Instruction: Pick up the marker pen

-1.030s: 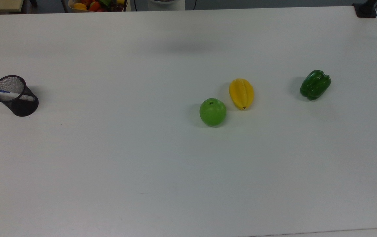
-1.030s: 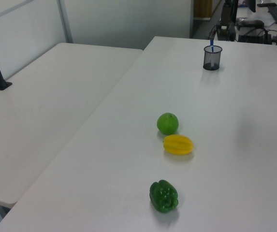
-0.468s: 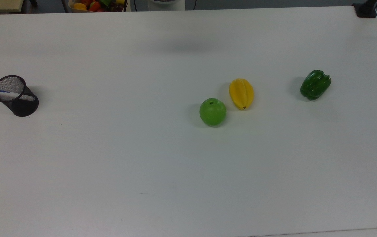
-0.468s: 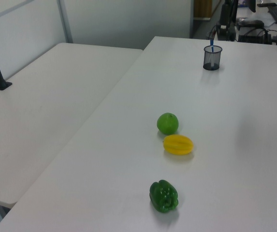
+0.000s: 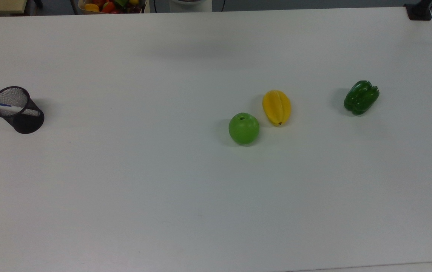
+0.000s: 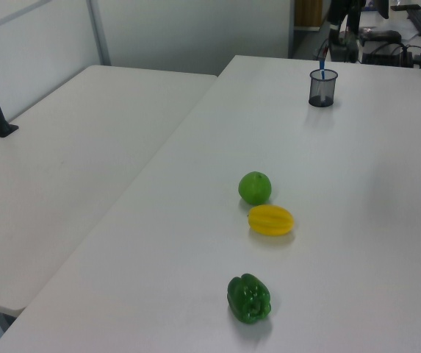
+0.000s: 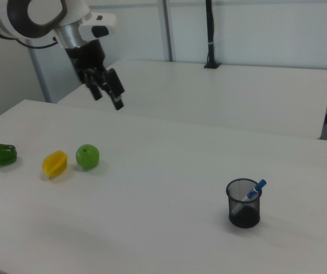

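The marker pen [image 5: 0, 106], white with a blue cap, leans inside a black mesh cup [image 5: 25, 117] at the top view's far left, cap sticking out over the rim. The left view has the marker pen [image 6: 322, 67] and the cup [image 6: 322, 89] at the far end of the table. In the right view the marker pen [image 7: 254, 190] stands in the cup [image 7: 243, 205] at the lower right. My gripper [image 7: 107, 96] hangs high above the table at the right view's upper left, open and holding nothing, far from the cup.
A green apple [image 5: 243, 128], a yellow star fruit [image 5: 276, 107] and a green bell pepper [image 5: 361, 96] lie on the white table [image 5: 163, 189]. A bin of toy produce [image 5: 110, 5] sits beyond the far edge. A second table [image 6: 70, 169] adjoins.
The arm's faint shadow near the table's far edge has spread toward the top view's left. The pen, the cup and the fruit have not moved.
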